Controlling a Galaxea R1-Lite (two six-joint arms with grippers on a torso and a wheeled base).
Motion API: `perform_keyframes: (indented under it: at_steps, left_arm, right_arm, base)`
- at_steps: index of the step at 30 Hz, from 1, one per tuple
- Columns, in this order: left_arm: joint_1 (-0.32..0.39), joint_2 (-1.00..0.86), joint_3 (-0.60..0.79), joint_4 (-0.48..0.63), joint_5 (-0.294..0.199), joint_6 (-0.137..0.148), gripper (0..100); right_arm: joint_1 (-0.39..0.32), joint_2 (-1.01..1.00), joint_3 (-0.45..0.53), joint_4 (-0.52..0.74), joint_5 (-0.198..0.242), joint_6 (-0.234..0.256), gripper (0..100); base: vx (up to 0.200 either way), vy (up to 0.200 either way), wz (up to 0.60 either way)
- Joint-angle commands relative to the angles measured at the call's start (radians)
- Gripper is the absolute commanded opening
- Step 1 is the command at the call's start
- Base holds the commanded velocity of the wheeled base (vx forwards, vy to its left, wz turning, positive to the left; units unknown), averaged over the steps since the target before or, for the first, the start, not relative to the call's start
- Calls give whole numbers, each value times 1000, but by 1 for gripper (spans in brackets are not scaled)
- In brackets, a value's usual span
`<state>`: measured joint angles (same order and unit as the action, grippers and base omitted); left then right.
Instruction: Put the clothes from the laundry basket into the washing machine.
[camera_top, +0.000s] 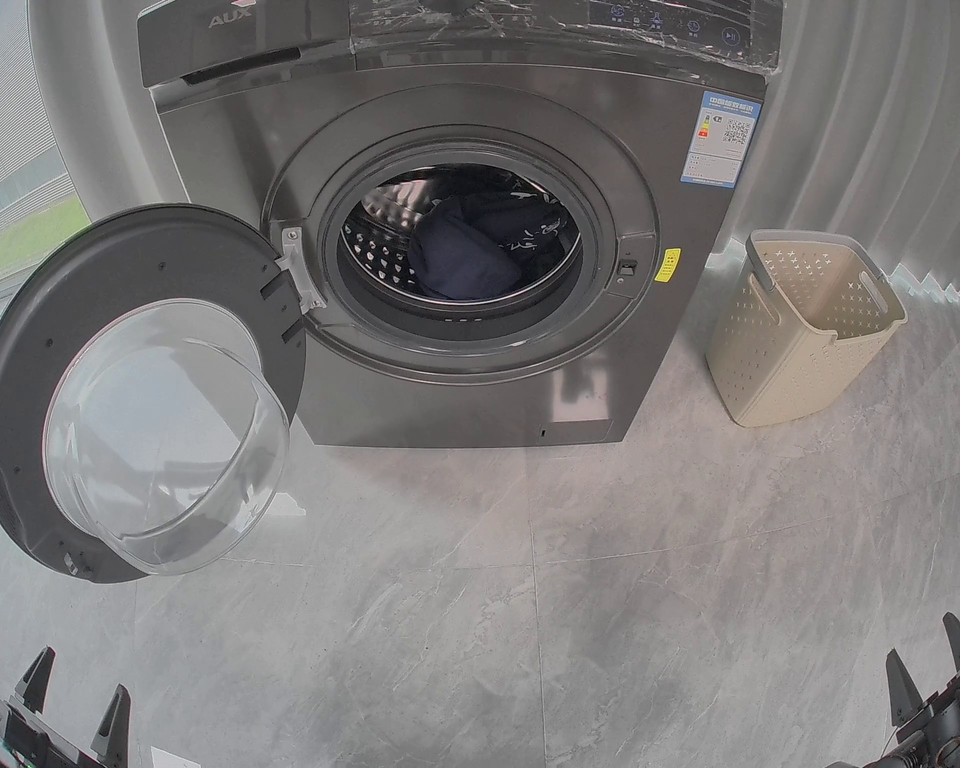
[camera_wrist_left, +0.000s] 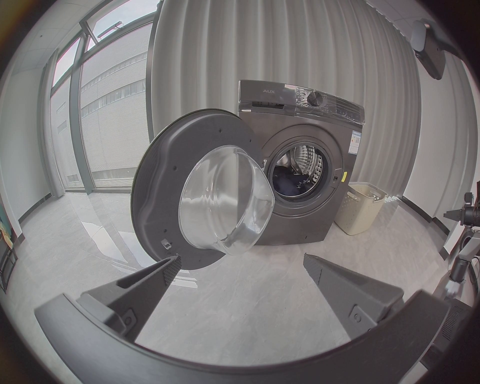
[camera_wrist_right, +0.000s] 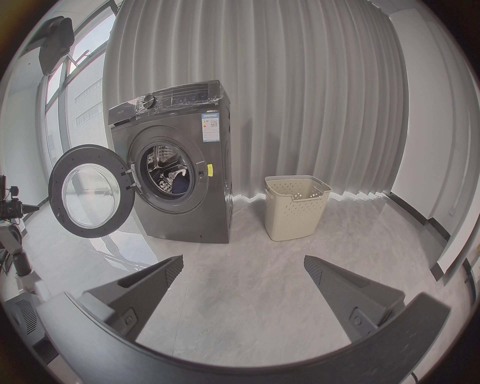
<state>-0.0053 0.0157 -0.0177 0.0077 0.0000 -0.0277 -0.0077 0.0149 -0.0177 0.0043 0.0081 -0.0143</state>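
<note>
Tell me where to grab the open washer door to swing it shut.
Take the door's dark rim at its free edge, opposite the hinge, coming from the robot's left, probably with the left gripper. The rim is thin and gives most leverage; the bulging glass bowl is too round to pinch.

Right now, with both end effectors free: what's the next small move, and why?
Probably bring the left end effector up to the open door and push it shut. Dark clothes already lie in the drum, the basket shows none in what's visible, and the right end effector is open and empty too.
</note>
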Motion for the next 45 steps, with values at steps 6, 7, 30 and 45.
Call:
perform_keyframes:
  at_steps: [6, 7, 30, 45]
  left_arm:
    - [-1, -16, 16, 0, -2, -12, 100]
    - [-1, -16, 16, 0, -2, -12, 100]
    - [-1, -16, 16, 0, 6, -18, 100]
    - [-1, -16, 16, 0, 6, -17, 100]
  right_arm:
    - [0, -15, 18, 0, 0, 2, 100]
    - [0, -15, 18, 0, 0, 2, 100]
    - [0, -15, 18, 0, -5, 5, 100]
    - [0, -15, 18, 0, -5, 5, 100]
  base:
    - [0, 200, 0]
    - [0, 200, 0]
    - [0, 61, 157]
    - [0, 93, 0]
